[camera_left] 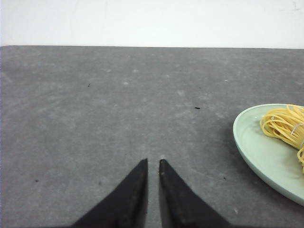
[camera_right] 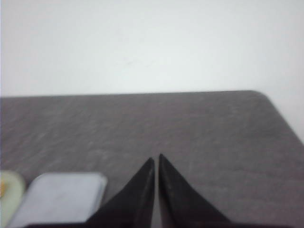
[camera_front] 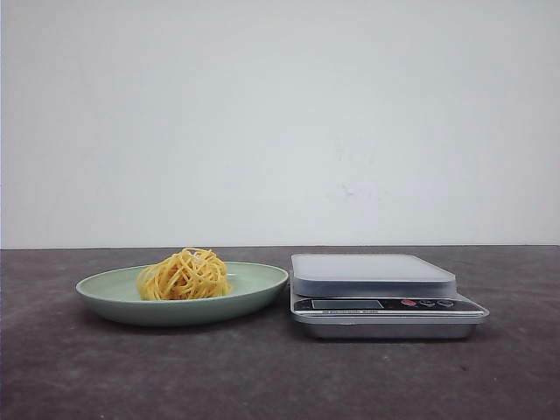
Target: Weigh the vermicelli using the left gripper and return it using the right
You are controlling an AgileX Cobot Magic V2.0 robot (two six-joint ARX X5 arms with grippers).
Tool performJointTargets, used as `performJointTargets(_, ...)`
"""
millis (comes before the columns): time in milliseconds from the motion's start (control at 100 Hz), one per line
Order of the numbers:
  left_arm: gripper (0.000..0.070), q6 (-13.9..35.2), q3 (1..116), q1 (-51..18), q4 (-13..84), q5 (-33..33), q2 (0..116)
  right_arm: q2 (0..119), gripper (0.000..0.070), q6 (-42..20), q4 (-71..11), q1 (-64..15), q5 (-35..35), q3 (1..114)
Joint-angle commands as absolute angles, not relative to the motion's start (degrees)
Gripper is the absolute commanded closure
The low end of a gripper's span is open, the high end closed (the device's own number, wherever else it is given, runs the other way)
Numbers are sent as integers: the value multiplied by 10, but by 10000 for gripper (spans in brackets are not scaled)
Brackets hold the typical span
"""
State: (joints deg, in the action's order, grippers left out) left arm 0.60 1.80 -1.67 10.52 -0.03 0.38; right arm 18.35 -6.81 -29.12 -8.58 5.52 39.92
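Vermicelli (camera_front: 185,275) sat as a round coiled nest with no clear long axis on the green plate (camera_front: 254,284), just left of the scale (camera_front: 376,273). Left gripper (camera_left: 153,162) and right gripper (camera_right: 156,158) had their jaws nearly closed, holding nothing, above the table (camera_front: 87,376).

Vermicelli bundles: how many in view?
1. A single vermicelli nest sits on the green plate, left of the scale in the front view; its edge also shows in the left wrist view. Nothing lies on the scale platform. No others visible.
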Motion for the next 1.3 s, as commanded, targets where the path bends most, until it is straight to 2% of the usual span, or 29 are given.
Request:
performJointTargets(0,690,-2,8,-17,109,0,5,168,693,-49,-220,-48,28,345)
performJointTargets(180,690,-2,8,-17,109,0,5,119,693,-46,-65,14,17,185)
performJointTargets(280,690,-2,8,-17,109,0,5,88,693,-41,-24,21,17,120)
performJointTargets(470,690,-2,8,-17,109,0,5,43,693,-38,-22,21,17,49)
performJointTargets(630,690,-2,8,-17,109,0,5,1,693,-37,-34,21,15,36)
performJointTargets(1020,690,-2,8,-17,109,0,5,2,693,-34,-30,-14,10,7)
performJointTargets(1290,690,-2,8,-17,109,0,5,2,693,-23,-105,-13,-3,7)
